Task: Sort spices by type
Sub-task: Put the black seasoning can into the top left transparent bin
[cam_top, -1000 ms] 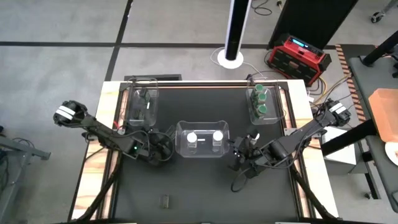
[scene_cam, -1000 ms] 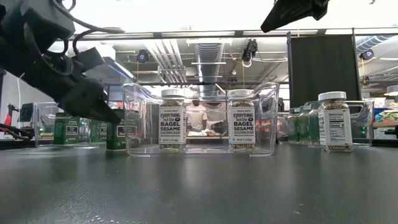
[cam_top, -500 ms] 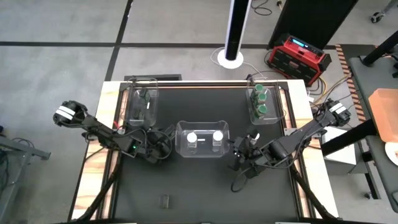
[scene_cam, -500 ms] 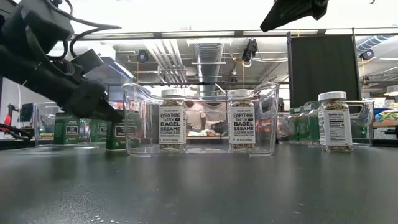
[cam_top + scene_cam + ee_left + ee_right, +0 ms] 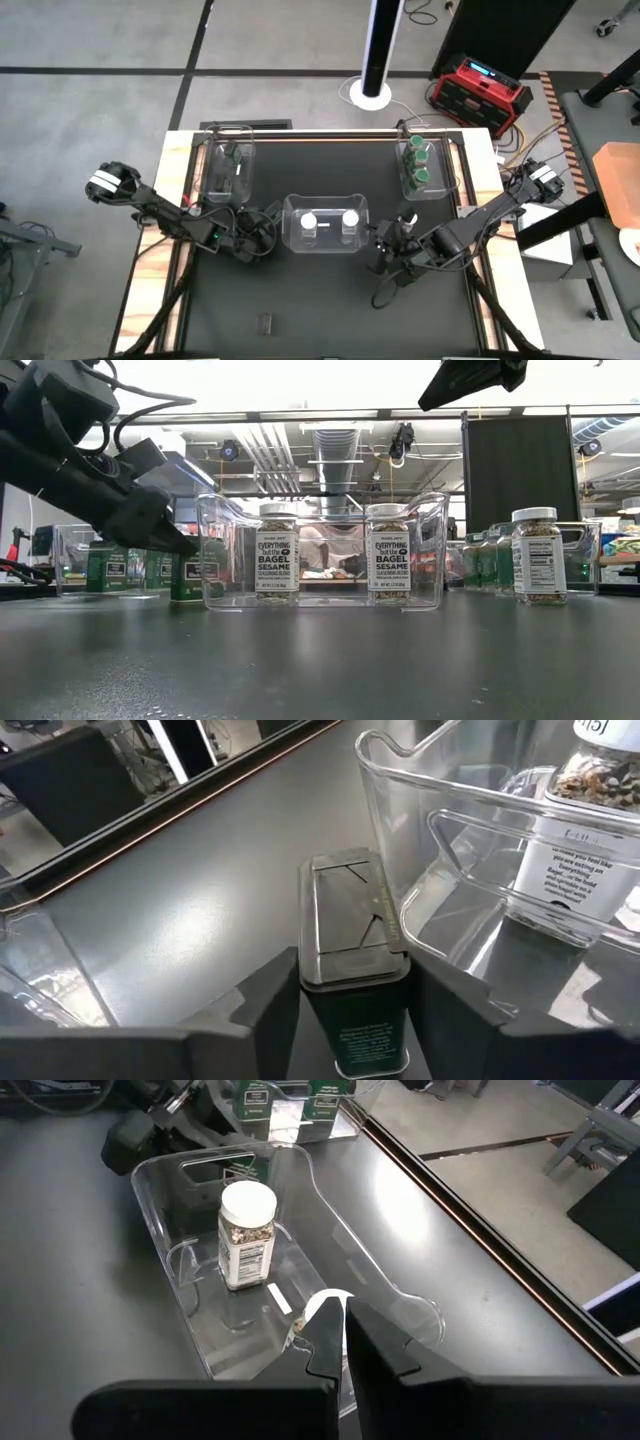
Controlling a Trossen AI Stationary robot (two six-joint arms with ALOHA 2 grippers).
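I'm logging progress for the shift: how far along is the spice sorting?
Done: two white-lidded glass jars in the centre clear plastic bin, green-lidded jars in the far right bin. In hand: left gripper clamps a dark green rectangular tin beside the centre bin. Left: that tin, plus one loose white-lidded jar on the black table by the right gripper.

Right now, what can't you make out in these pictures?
1. Label of the tin: left wrist view, too small and steeply angled to read; the left gripper is shut on it.
2. One jar: right wrist view, the right gripper hides all but its lid.
3. Labels of the green-lid jars: high view, too small.
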